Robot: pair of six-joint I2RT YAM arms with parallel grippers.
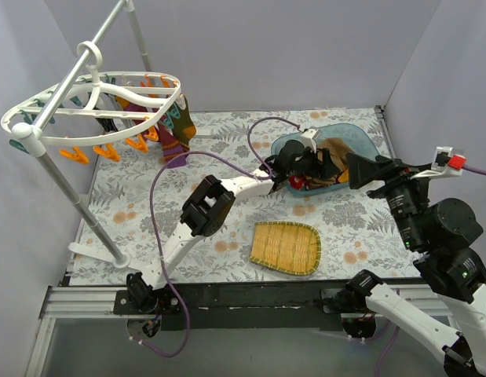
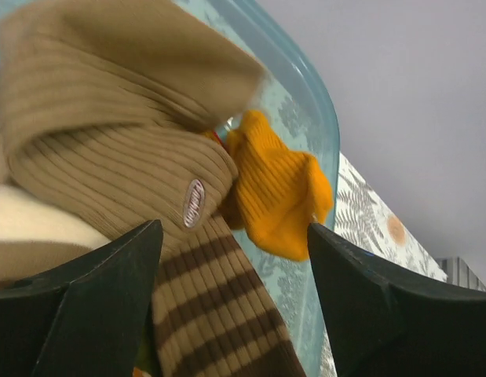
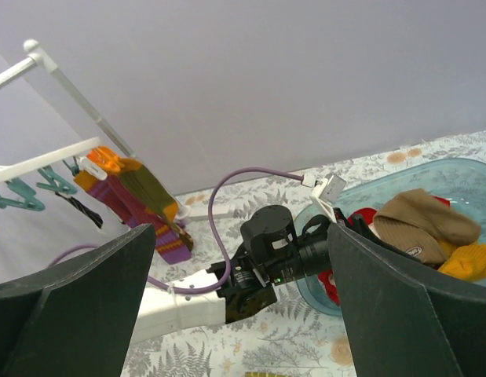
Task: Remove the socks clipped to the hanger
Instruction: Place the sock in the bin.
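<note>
Top external view: blue tub (image 1: 367, 135) is seen right of centre, w/ tan ribbed sock (image 2: 109, 157), brown-striped sock (image 2: 219, 314), orange sock (image 2: 278, 196) & a red item (image 1: 297, 182) piled inside. Left gripper (image 2: 235, 263) is held over the tub, jaws spread apart, nothing pinched; the brown-striped sock is seen betw. its fingers. Right gripper (image 3: 241, 232) is held wide, nothing in it, at frame right. Hanger (image 1: 93, 106) is hung on pole (image 1: 66, 188), upper left; several socks (image 1: 173, 129) are clipped at its right side. Woven tray (image 1: 286, 247) is laid lower centre.
</note>
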